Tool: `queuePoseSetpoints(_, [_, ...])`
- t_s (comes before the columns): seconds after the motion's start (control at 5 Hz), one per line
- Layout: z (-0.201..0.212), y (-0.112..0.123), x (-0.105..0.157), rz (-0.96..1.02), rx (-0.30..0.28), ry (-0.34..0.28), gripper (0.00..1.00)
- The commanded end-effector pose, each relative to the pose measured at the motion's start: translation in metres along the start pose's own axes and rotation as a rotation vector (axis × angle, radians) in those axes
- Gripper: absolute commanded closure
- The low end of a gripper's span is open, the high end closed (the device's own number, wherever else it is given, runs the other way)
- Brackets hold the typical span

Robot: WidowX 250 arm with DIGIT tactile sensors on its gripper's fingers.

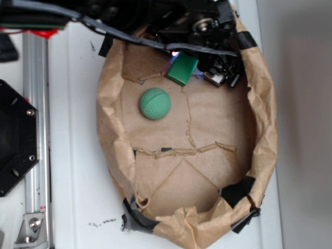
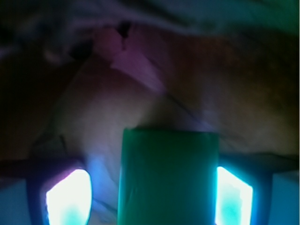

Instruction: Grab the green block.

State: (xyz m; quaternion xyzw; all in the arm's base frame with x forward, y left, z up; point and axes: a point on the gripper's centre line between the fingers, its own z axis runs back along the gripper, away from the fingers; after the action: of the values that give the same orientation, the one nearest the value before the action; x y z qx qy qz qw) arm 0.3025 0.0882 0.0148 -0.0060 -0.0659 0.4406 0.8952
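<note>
Exterior view: green block (image 1: 183, 68) sat at the far end of the brown paper-lined tray (image 1: 262, 119), partly under the gripper (image 1: 193, 66). Green dimpled ball (image 1: 155, 103) lay just beside it on the paper floor — apart, not touching.

Wrist view: block (image 2: 168, 176) stood between the two glowing fingers (image 2: 69, 197) — right finger against its side, a narrow gap at the left. Gripper closing round the block; firm clamp — cannot tell.
</note>
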Motion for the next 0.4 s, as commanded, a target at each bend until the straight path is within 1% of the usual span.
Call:
queuePoseSetpoints(0.0, [-0.0067,-0.0097,-0.0199,-0.070,0.016,0.017,1.00])
queuePoseSetpoints(0.2, [0.0013,-0.0080,-0.0238,-0.118,0.000,0.001,1.00])
